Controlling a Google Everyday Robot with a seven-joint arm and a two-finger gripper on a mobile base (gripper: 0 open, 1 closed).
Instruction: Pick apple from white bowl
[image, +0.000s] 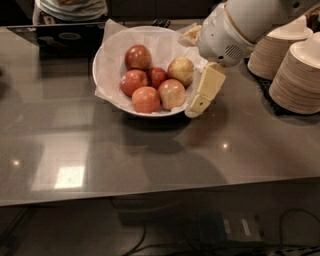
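The white bowl (101, 88), wide and lined with crinkled white paper, sits at the back middle of the grey table (150, 160) and holds several apples. The apple (133, 82), round, deep red with a small pale spot, lies at the bowl's left side. A smaller dark red apple (157, 76) sits in the middle, with mottled ones around it. My gripper (190, 75) hangs at the bowl's right rim, open and empty. One cream finger (206, 87) points down outside the rim, right of the apples. The other shows at the back rim.
Two tall stacks of pale disposable bowls (300, 75) stand at the right on a dark mat. A person (70, 7) and a dark laptop (65, 37) are behind the table at the back left. Cables lie on the floor below.
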